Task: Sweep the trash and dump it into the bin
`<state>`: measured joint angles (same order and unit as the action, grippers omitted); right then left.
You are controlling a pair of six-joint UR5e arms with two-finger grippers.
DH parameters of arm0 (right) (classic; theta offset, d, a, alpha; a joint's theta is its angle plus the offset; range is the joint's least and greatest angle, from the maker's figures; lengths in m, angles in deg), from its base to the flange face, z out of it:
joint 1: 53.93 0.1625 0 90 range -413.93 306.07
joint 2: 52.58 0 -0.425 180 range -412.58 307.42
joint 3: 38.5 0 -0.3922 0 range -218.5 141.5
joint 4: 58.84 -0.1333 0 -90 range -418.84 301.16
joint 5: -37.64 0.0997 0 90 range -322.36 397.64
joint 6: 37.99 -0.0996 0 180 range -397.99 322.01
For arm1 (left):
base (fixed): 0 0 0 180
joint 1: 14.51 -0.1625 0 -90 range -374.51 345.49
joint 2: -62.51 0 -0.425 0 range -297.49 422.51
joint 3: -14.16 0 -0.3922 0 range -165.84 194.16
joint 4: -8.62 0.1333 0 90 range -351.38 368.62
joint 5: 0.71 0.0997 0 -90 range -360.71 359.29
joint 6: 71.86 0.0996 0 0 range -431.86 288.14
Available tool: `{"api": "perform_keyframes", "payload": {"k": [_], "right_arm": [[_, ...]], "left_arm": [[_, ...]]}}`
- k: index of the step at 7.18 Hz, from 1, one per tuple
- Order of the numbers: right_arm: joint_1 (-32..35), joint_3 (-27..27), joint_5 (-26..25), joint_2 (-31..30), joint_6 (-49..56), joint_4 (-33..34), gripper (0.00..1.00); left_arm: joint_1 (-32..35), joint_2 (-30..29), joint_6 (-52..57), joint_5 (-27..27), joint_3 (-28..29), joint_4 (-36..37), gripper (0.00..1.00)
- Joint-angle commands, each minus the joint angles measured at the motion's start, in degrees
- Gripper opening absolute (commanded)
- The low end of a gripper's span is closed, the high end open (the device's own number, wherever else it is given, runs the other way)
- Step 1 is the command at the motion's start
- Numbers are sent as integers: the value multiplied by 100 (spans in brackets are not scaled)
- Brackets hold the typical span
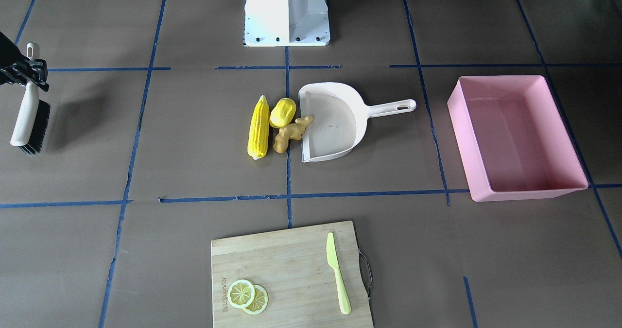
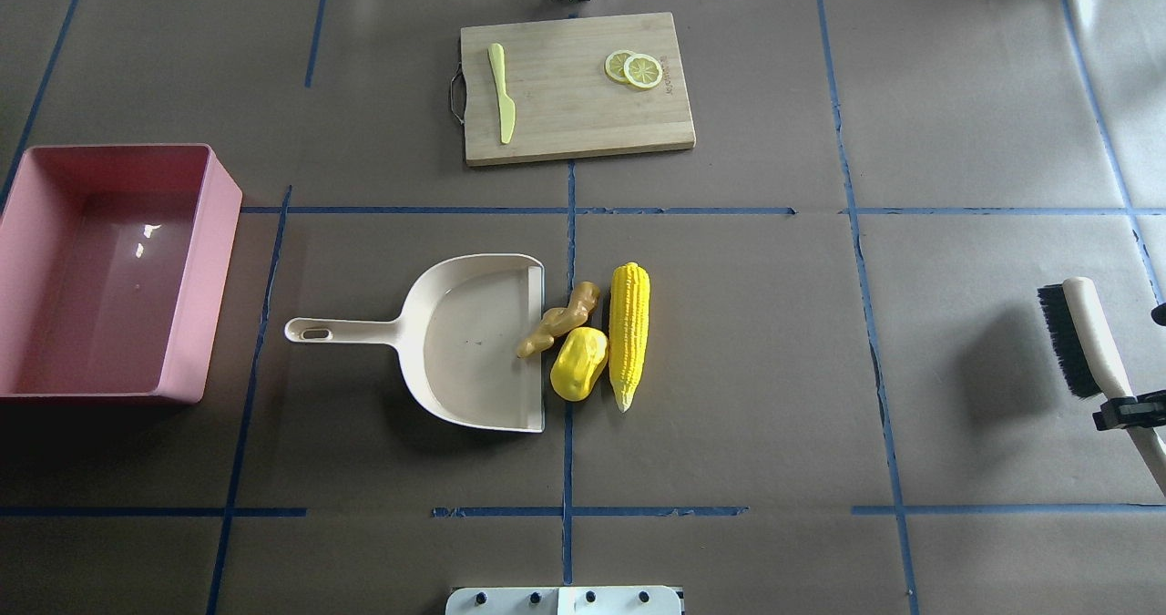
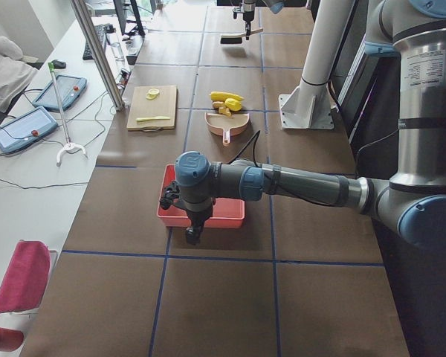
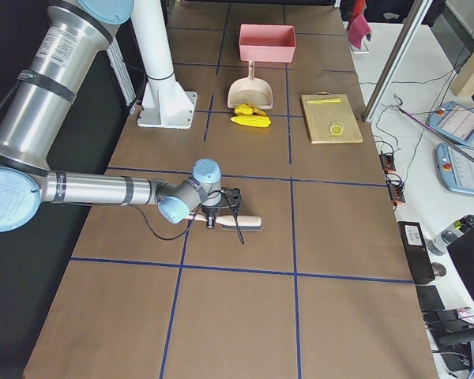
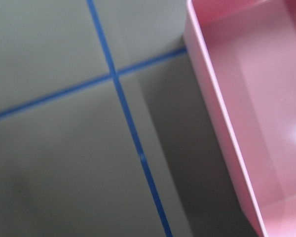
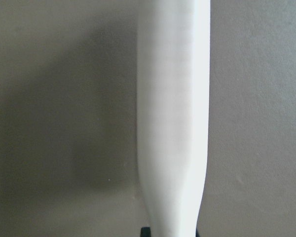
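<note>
Right tool (image 2: 1128,411) is found clamped on cream-handled black-bristle brush (image 2: 1089,333); left tool is empty, but whether it is open or closed cannot be told. Unheld cream plastic dustpan (image 2: 474,342) may be shoved away and yellow toy trash (image 2: 579,363) scattered during sweeping.

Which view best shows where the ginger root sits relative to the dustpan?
Overhead exterior: the ginger root lies across the dustpan lip, one end inside. Front-facing agrees; both side views show it tiny; wrist views miss it.
</note>
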<state>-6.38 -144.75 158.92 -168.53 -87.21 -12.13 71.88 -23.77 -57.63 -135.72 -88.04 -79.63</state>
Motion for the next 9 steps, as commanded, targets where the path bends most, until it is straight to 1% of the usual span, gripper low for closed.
{"api": "perform_keyframes", "payload": {"k": [1,3,4,5,6,7,8,9], "right_arm": [[-9,-1,-16,19,0,5,0],[-18,25,-42,28,0,5,0],[-18,43,-43,46,0,5,0],[-26,34,-51,63,0,5,0],[-27,34,-51,64,0,5,0],[-27,43,-60,64,0,5,0],[-27,34,-60,81,8,-4,0],[-27,34,-86,125,8,-4,0]], "left_arm": [[1,-65,0,-43,68,-218,100],[-8,-126,-61,-43,-81,-245,100],[-34,-213,-61,-34,-99,-688,100],[-217,-266,-44,-25,-99,-1685,100],[-488,-266,-78,-34,-99,-2478,100],[-804,-301,-96,-43,-107,-2860,100],[-1208,-554,-244,-43,-151,-3003,100],[-1516,-844,-498,-25,-221,-2996,100]]}}
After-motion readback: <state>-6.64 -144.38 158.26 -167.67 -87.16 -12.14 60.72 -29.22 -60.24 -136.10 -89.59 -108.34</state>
